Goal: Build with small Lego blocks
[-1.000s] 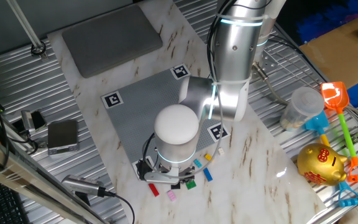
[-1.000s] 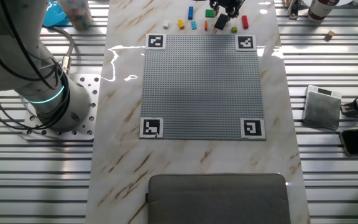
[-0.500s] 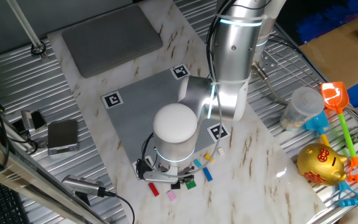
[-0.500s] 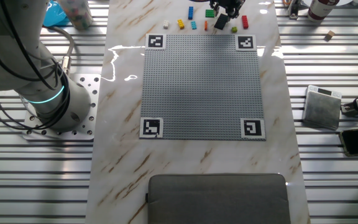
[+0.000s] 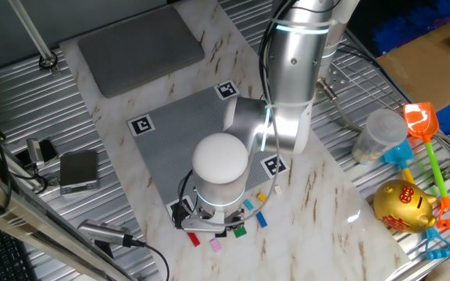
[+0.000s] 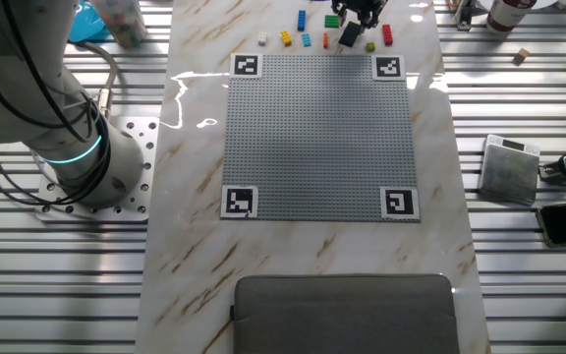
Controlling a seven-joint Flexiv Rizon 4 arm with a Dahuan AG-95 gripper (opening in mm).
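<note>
- Small Lego blocks [image 6: 308, 22]: loose cluster on marble top just off far edge of grey studded baseplate [image 6: 317, 138], at 12 o'clock in the other fixed view; blue, yellow, orange, whitish, green, red pieces visible.
- Black brick [image 6: 348, 35] lies tilted right below gripper [image 6: 360, 12], w/ red brick [image 6: 387, 35] at its 3 o'clock, green one [image 6: 332, 21] at 10.
- In one fixed view, wrist hides fingers; red [image 5: 193, 239], pink [image 5: 216, 245], green [image 5: 240, 231], blue [image 5: 262, 219] bricks lie at 6 o'clock of it.
- Gripper state: can't tell. Top of frame cuts it, and whether it touches a block is unclear.
- Step, prob.: picking first brick; plate has none on it.
- Next: secure grip, lift, carry toward plate, align studs, press down.
</note>
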